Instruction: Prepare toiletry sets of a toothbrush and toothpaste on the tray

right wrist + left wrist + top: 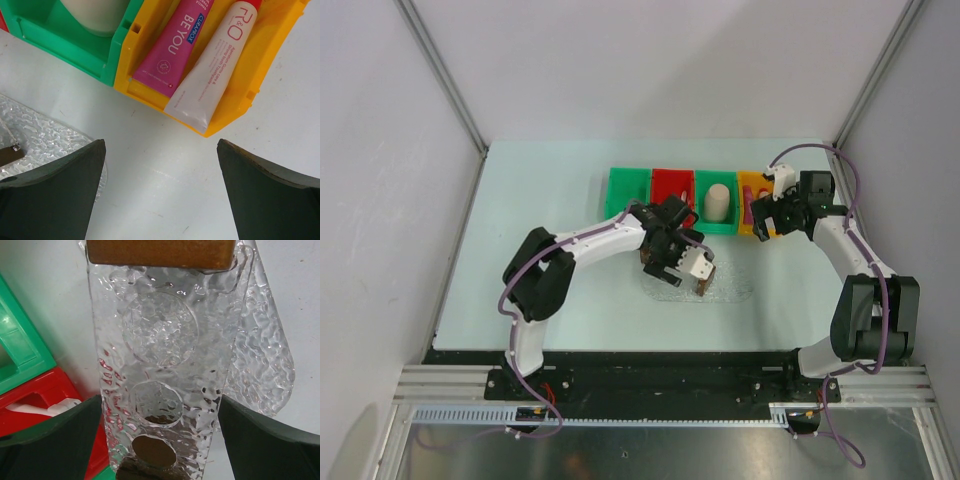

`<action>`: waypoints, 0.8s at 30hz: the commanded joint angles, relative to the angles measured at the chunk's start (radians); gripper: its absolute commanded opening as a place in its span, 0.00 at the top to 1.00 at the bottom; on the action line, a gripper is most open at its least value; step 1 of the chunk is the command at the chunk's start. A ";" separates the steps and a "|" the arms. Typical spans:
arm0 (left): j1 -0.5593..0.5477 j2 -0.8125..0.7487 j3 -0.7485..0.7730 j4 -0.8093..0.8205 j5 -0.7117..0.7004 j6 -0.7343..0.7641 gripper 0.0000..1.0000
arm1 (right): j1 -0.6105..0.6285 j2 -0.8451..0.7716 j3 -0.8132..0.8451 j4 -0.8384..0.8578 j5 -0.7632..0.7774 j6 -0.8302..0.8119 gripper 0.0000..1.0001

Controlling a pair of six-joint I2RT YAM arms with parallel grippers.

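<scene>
Toothpaste [170,45], a flat magenta-pink tube, lies in the yellow plastic bin [240,95] just ahead of the wide-open right gripper [160,190]; left gripper [160,440], wide too, hangs over the clear bumpy tray [160,355].

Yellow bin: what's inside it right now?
The yellow bin holds the pink toothpaste and a white tube side by side. Their far ends fall outside the right wrist view.

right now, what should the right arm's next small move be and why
Probably ease the right tool forward and down over the pink toothpaste: the tool is open and short of the yellow bin, where the tube lies beside a white tube, and the tray shows no toothpaste.
</scene>
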 commanded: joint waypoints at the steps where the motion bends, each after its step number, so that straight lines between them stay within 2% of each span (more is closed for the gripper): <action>1: 0.006 0.013 0.056 -0.013 0.035 0.026 0.00 | 0.004 0.009 0.040 0.001 0.007 -0.015 0.00; 10: 0.006 0.019 0.061 -0.042 0.059 -0.017 0.01 | 0.004 0.010 0.040 -0.001 0.005 -0.017 0.00; 24: -0.006 0.034 0.087 -0.050 0.050 -0.253 0.13 | 0.008 0.015 0.040 -0.002 0.005 -0.018 0.00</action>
